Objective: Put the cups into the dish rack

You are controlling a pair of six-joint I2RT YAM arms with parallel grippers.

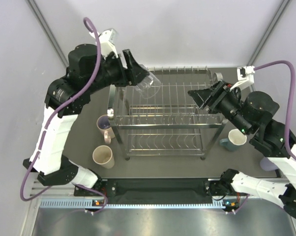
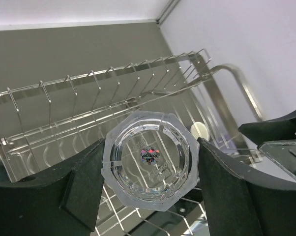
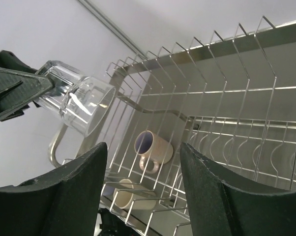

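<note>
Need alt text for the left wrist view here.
The left pincer grips a clear glass by its sides, base facing the camera, over the chrome wire dish rack. Grey tabletop lies beyond.

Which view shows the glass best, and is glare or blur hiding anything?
Left wrist: the clear glass shows its base sharp but sparkling with reflections; the left fingers are dark, detail-less. Right wrist: glass side-on, crisp against the pale wall, best view. Top external: even light, yet the glass nearly melts into the dish rack wires.
</note>
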